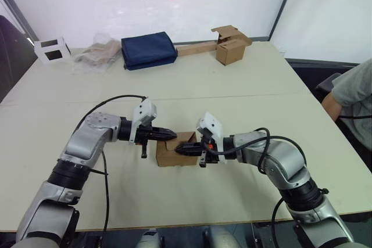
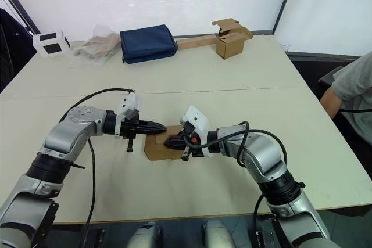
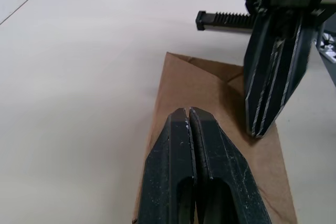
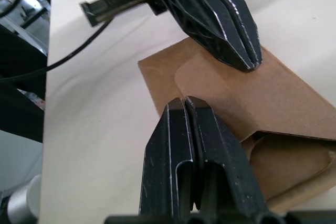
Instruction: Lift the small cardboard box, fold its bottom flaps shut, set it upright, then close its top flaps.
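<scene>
The small cardboard box [image 1: 176,150] sits on the table [image 1: 244,94] directly in front of the robot, between the two arms, with both hands bearing on its upper face. The left hand [image 1: 172,135] has its two fingers pressed together with nothing between them, and its tip rests on the cardboard near the box's far edge. The right hand [image 1: 180,150] is likewise fully closed and empty, its tip touching the same face from the opposite side. In the right wrist view a rounded flap [image 4: 220,85] lies flat under both tips, while a second panel [image 4: 291,163] beside it stands slightly ajar — the closure appears incomplete. The step in hand is judged to be pressing flaps shut; whether these are the bottom or top flaps cannot be told. To do it well, one closed hand should pin the flat flap while the other sweeps the raised panel down toward the seam, applying light, even pressure so the carton does not slide across the table or crush. Force should act downward — not sideways. At the far edge of the table lie a second brown box [image 1: 230,50], a blue bag [image 1: 148,50] and a white block [image 1: 52,49], all well apart from the work.
</scene>
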Tool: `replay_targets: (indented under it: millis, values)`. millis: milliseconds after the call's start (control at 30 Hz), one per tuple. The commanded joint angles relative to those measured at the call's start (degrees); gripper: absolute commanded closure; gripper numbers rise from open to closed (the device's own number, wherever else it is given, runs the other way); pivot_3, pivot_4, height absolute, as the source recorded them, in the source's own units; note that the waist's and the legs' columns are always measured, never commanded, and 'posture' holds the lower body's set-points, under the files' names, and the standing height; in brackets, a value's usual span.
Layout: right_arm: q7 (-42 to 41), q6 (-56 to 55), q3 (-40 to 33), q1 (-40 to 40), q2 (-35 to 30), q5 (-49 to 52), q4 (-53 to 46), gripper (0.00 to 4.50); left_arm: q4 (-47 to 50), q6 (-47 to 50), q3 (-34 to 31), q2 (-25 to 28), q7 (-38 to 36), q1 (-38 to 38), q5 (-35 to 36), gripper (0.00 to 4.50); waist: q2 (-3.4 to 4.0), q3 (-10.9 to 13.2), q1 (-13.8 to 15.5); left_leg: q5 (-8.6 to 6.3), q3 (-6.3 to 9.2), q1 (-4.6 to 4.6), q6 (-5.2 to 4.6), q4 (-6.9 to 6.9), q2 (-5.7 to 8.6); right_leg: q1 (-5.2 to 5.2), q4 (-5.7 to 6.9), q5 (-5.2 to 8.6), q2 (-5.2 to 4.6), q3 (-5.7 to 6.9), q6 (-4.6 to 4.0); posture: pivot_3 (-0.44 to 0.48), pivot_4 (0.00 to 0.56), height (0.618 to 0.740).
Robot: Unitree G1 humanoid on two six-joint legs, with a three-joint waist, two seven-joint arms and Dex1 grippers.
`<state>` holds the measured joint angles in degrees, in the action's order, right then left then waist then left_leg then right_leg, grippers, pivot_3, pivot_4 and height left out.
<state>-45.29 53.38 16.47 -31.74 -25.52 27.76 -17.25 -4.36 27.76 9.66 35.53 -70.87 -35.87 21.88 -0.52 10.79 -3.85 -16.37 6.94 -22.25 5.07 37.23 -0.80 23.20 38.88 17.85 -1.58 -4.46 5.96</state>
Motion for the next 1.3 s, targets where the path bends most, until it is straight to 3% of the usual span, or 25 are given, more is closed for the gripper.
replay_targets:
  millis: [33,567,933,1300]
  values:
    - [0.1,-0.5,0.7,-0.2,-0.3,-0.8,0.0,4.50,2.0,2.5,-3.1,-0.5,1.3,-1.0,2.6,4.45,0.00,0.0,0.0,0.00,0.00,0.00,0.00,0.00,0.00,0.00,0.00,0.00,0.00,0.00,0.00,0.000,0.150,0.740]
    - [-0.6,-3.7,1.3,-2.3,0.0,-3.7,4.2,4.50,3.9,2.6,-2.8,0.6,0.9,0.5,2.4,4.45,0.00,0.0,0.0,0.00,0.00,0.00,0.00,0.00,0.00,0.00,0.00,0.00,0.00,0.00,0.00,0.000,0.150,0.740]
    - [-2.4,-0.9,-7.3,-3.3,-0.3,4.6,-1.4,4.50,4.8,-2.9,0.8,2.9,-0.5,5.5,-2.5,4.45,0.00,0.0,0.0,0.00,0.00,0.00,0.00,-0.01,0.00,0.00,0.00,0.00,0.00,0.00,0.00,0.000,0.150,0.740]
    - [1.0,-1.7,-10.9,-4.9,-0.5,5.6,-1.6,4.50,7.4,4.1,-5.1,2.0,2.5,0.7,4.3,4.45,0.00,0.0,0.0,0.00,0.00,0.00,0.00,-0.01,0.00,0.00,0.00,0.00,0.00,0.00,0.00,0.000,0.150,0.740]
